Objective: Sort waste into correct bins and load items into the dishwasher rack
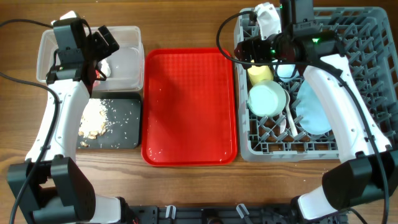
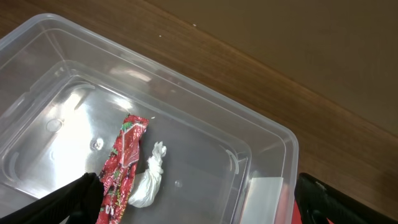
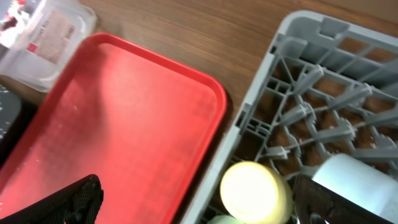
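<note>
Overhead, your flat red serving tray (image 1: 189, 106) sits mid-desk (image 1: 186, 25), between the clear tub (image 1: 127, 62) at 10 o'clock and the dishwasher rack (image 1: 367, 37) at 3. Your left tool (image 2: 199, 208) hangs spread and empty over the tub, where the crumpled red wrapper (image 2: 121, 168) and white scrap (image 2: 149, 180) lie side by side. Your right tool (image 3: 199, 202), spread and empty, hovers by the small yellow cup (image 3: 255, 193) in the rack. Beige leftovers (image 1: 93, 118) lie in the black tray (image 1: 121, 127) at 8.

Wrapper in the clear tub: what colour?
The wrapper is red; left wrist view shows it best.

Red serving tray (image 1: 189, 106) flat on brown wooden table (image 1: 186, 25); few pale specks on tray.
</note>
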`<state>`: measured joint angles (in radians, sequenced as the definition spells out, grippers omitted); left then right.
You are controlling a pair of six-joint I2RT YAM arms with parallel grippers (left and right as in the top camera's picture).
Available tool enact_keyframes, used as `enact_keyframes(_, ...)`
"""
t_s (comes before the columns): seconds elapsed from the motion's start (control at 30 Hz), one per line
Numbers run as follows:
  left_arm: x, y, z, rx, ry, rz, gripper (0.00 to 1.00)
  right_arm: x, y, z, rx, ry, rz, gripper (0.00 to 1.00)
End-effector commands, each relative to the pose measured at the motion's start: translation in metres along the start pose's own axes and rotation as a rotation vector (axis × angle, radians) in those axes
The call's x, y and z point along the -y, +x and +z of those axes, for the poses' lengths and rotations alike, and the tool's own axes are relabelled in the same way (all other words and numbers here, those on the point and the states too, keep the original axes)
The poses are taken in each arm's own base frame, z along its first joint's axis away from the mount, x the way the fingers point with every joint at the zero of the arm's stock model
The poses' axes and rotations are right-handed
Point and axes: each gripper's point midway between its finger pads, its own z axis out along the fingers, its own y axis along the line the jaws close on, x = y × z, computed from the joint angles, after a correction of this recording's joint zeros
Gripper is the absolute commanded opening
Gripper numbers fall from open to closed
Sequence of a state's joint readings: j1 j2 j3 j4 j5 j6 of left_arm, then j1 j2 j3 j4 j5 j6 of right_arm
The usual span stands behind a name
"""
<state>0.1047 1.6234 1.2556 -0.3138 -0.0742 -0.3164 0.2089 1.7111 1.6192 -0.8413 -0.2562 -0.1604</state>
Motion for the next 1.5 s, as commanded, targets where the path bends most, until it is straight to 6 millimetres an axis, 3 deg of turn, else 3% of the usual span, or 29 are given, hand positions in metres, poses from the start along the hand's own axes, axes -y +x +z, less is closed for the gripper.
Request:
enact_keyframes(0.0,-0.001,-0.004,-0.002,0.011,-0.001,-0.008,1.0,0.013,-0.008,-0.032,0.035,0.126,-0.011,1.0)
enact_keyframes(0.03,-0.001,-0.004,-0.002,0.011,0.0,-0.008,1.0,0.008,-0.012,-0.043,0.063,0.128,-0.021,1.0)
enact_keyframes(0.1,-0.001,-0.004,-0.002,0.011,0.0,-0.008,1.0,-0.009,-0.051,-0.092,0.265,0.149,-0.079,1.0)
enact_keyframes(0.17,-0.001,-0.004,-0.002,0.011,-0.001,-0.008,1.0,-0.034,-0.101,-0.16,0.557,0.166,-0.177,1.0)
enact_keyframes(0.2,-0.001,-0.004,-0.002,0.012,-0.001,-0.008,1.0,-0.044,-0.113,-0.187,0.65,0.173,-0.227,1.0)
enact_keyframes(0.23,-0.001,-0.004,-0.002,0.011,0.0,-0.008,1.0,-0.056,-0.123,-0.232,0.78,0.189,-0.288,1.0)
enact_keyframes(0.33,-0.001,-0.004,-0.002,0.011,0.0,-0.008,1.0,-0.075,-0.105,-0.309,0.929,0.269,-0.43,1.0)
enact_keyframes(0.37,-0.001,-0.004,-0.002,0.011,0.0,-0.008,1.0,-0.079,-0.095,-0.324,0.957,0.287,-0.454,1.0)
enact_keyframes(0.43,-0.001,-0.004,-0.002,0.011,0.0,-0.008,1.0,-0.09,-0.055,-0.356,1.057,0.326,-0.491,1.0)
enact_keyframes(0.47,-0.001,-0.004,-0.002,0.011,0.0,-0.008,1.0,-0.09,-0.041,-0.361,1.094,0.342,-0.493,1.0)
enact_keyframes(0.57,-0.001,-0.004,-0.002,0.011,-0.001,-0.008,1.0,-0.072,0.026,-0.344,1.18,0.412,-0.4,1.0)
enact_keyframes(0.67,-0.001,-0.004,-0.002,0.011,0.0,-0.008,1.0,-0.045,0.097,-0.285,1.26,0.437,-0.238,1.0)
enact_keyframes(0.7,-0.001,-0.004,-0.002,0.011,-0.001,-0.008,1.0,-0.038,0.111,-0.268,1.285,0.434,-0.196,1.0)
enact_keyframes(0.83,-0.001,-0.004,-0.002,0.011,0.0,-0.008,1.0,-0.014,0.141,-0.199,1.242,0.373,-0.061,1.0)
enact_keyframes(0.97,-0.001,-0.004,-0.002,0.011,0.0,-0.008,1.0,0.001,0.177,-0.122,1.032,0.304,0.051,1.0)
enact_keyframes(1.03,-0.001,-0.004,-0.002,0.012,-0.001,-0.008,1.0,0.005,0.192,-0.101,0.927,0.296,0.089,1.0)
enact_keyframes(1.47,-0.001,-0.004,-0.002,0.011,-0.001,-0.008,1.0,0.007,0.194,-0.096,0.906,0.296,0.097,1.0)
